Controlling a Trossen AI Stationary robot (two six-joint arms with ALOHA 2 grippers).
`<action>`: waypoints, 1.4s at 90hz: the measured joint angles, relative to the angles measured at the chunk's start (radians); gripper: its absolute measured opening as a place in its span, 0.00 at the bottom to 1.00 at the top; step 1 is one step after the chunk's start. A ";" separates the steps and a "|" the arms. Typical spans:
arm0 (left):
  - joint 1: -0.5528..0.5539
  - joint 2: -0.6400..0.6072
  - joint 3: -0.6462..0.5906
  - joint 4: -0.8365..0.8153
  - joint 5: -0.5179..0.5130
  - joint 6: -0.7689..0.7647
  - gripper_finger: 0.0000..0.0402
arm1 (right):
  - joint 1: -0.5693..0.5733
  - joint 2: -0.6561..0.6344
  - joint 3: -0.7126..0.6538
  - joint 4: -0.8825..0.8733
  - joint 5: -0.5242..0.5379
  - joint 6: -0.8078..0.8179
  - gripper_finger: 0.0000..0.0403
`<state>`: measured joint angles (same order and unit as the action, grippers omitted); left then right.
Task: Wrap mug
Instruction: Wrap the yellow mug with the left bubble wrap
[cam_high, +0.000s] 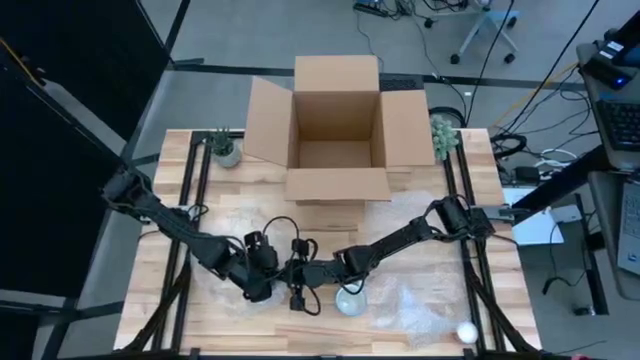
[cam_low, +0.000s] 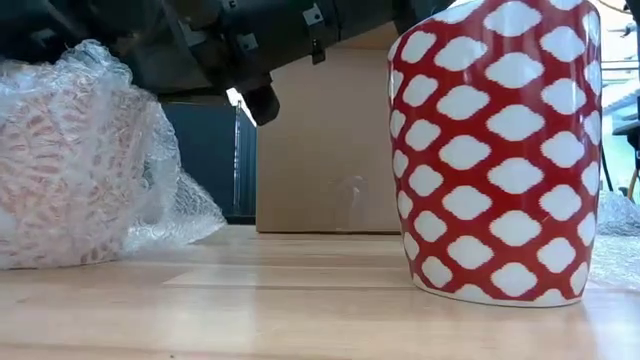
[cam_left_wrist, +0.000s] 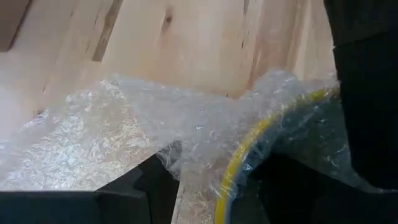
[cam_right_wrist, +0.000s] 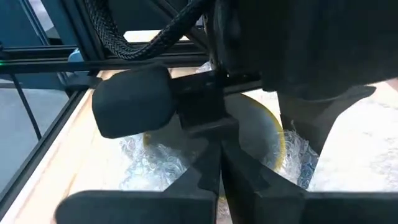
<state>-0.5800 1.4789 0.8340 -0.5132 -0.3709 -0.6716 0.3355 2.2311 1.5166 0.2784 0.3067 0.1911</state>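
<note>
1. Low view. Nearest the lens stands a bare mug (cam_low: 500, 150), red with white patches, upright on the desk (cam_low: 300, 310) in front of the cardboard box (cam_low: 320, 140). To the other side of the box front lies a wrapped mug (cam_low: 70, 160), its red-and-white pattern showing through bubble wrap (cam_low: 180, 215) that spills onto the desk. Dark arm parts hang above it.
2. High view. The box (cam_high: 337, 130) sits open, flaps spread. In front of it, the left tool (cam_high: 262, 285) and right tool (cam_high: 300, 290) meet close together, covering the wrapped mug. The bare mug (cam_high: 350, 298) stands just beside the right tool. A loose sheet of bubble wrap (cam_high: 420, 310) lies farther from the box.
3. Left wrist view. Bubble wrap (cam_left_wrist: 124, 124) drapes over a yellow mug rim (cam_left_wrist: 249, 149). Whether the left tool is open or closed cannot be told.
4. Right wrist view. The right tool (cam_right_wrist: 214, 168) is closed, its tips meeting above the wrapped mug (cam_right_wrist: 255, 124); whether it pinches wrap cannot be told.
</note>
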 joint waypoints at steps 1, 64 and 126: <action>0.000 -0.004 0.005 -0.011 0.002 0.000 0.45 | 0.000 0.000 0.000 0.000 -0.001 0.000 0.00; 0.033 -0.252 -0.068 -0.712 0.142 -0.499 0.45 | -0.002 0.000 -0.002 0.005 0.000 -0.001 0.00; 0.324 -0.287 -0.348 -0.309 0.183 -0.140 0.11 | -0.002 0.001 -0.002 0.015 0.000 -0.001 0.00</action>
<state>-0.2562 1.1924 0.4863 -0.8220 -0.1883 -0.8120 0.3340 2.2322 1.5146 0.2932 0.3069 0.1898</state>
